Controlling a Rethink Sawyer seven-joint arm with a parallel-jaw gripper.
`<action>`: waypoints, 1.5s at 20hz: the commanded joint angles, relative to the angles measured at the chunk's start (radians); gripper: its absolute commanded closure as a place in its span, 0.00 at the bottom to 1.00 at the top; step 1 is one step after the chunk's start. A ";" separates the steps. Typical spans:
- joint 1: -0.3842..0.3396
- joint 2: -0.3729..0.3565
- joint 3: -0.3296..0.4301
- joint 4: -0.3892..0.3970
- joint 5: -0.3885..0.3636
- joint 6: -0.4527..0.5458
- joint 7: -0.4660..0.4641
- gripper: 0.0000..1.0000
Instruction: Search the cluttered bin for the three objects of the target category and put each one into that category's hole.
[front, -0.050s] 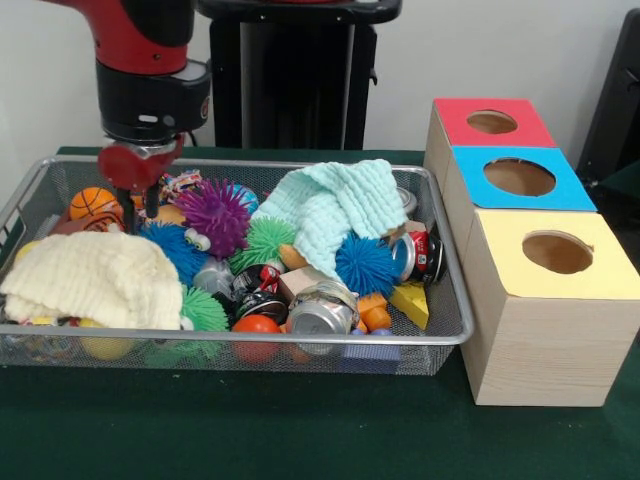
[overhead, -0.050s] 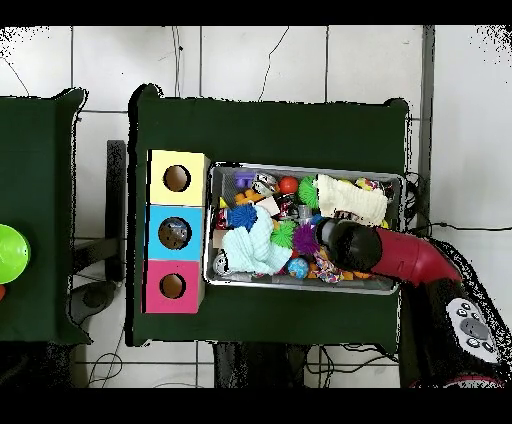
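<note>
A red and black robot arm (front, -0.050s: 140, 60) reaches down into the far left corner of a wire mesh bin (front, -0.050s: 455, 330) packed with toys, cans and cloths. Its gripper (front, -0.050s: 140, 205) is sunk among the clutter beside a small orange basketball (front, -0.050s: 93, 203); it is open, its two black fingers spread apart below its red mount. Spiky rubber balls crowd the middle of the bin: a purple one (front, -0.050s: 213, 215), a light green one (front, -0.050s: 266, 243), and two blue ones (front, -0.050s: 366, 264) (front, -0.050s: 176, 248). A mint green cloth (front, -0.050s: 335, 205) drapes over the far right part, a cream cloth (front, -0.050s: 95, 278) over the near left. A dented silver can (front, -0.050s: 320, 312) lies at the near edge. Just beside the bin stands a row of three wooden boxes, each with a round hole on top: red (front, -0.050s: 490, 122), blue (front, -0.050s: 518, 177) and yellow (front, -0.050s: 556, 252). From overhead, the arm covers the bin's corner nearest the robot (overhead, -0.050s: 350, 245).
</note>
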 joint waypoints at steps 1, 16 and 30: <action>0.089 0.004 0.040 0.023 0.127 0.065 0.088 0.00; 0.265 0.037 0.060 0.048 0.526 -0.053 0.225 0.00; 0.470 0.125 -0.194 0.036 0.569 -0.082 0.192 0.00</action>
